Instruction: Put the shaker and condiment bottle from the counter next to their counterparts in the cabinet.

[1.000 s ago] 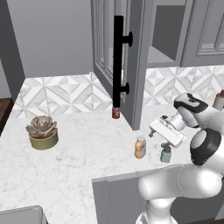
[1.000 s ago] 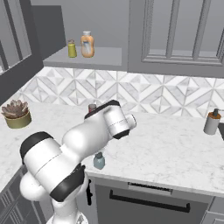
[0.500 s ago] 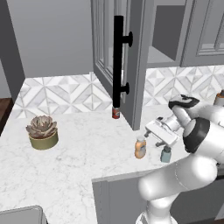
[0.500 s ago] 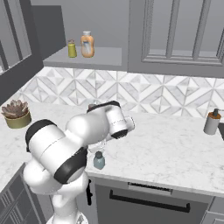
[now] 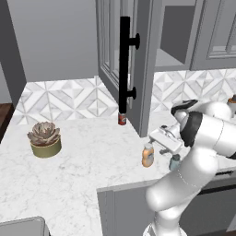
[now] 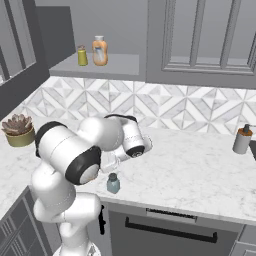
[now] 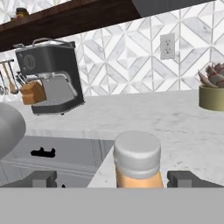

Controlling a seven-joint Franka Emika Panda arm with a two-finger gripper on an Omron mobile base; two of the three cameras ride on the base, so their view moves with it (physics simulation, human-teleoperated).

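On the counter [image 5: 87,170], the claw [image 7: 114,179] stands wide open — just short of the condiment bottle [image 7: 136,159], not gripping it.

The condiment bottle [image 5: 148,156] and the shaker [image 5: 174,162] stand side by side near the counter's [image 5: 83,179] front edge, the potted succulent [image 5: 44,139] well apart toward its left end.

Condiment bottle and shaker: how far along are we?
Done: the cabinet door stands open. In hand: the open gripper is just short of the condiment bottle, not yet closed on it. Left: both the bottle and the shaker sit on the counter; each must go up beside its counterparts on the cabinet shelf.
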